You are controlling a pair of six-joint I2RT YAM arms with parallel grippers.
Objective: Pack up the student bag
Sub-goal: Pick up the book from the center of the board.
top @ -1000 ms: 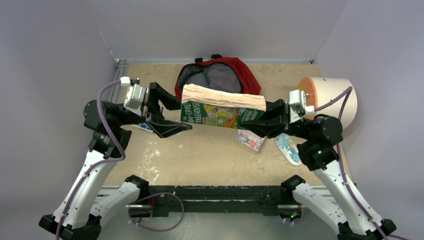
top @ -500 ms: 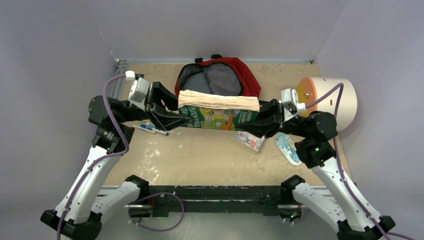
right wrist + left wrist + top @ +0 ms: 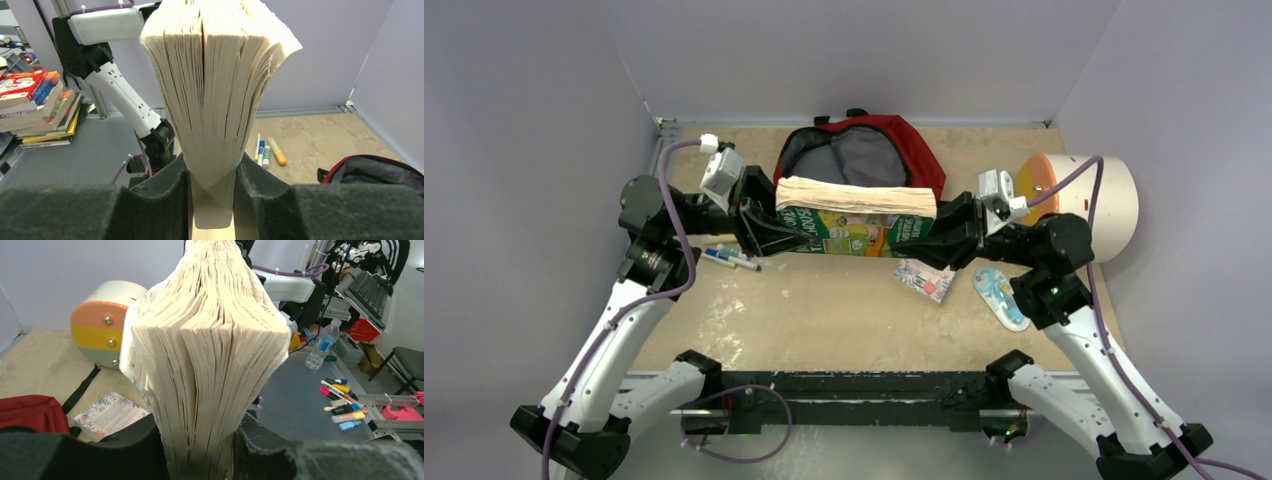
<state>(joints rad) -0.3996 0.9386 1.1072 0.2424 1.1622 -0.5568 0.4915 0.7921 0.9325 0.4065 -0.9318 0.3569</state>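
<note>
The student bag lies open at the back of the table, dark red with grey lining showing. In front of it a thick book with a green cover hangs above the table, page edges up. My left gripper is shut on its left end, and in the left wrist view the pages are pinched between the black pads. My right gripper is shut on the right end, the book squeezed narrow between its pads. The bag's edge shows at the lower right of the right wrist view.
A cream cylinder with an orange-yellow face stands at the right. Pens and markers lie on the left of the table. A small floral booklet and a blue-patterned case lie under and right of the book.
My left gripper has closed on the book's left end. The book and the right gripper have shifted slightly left.
</note>
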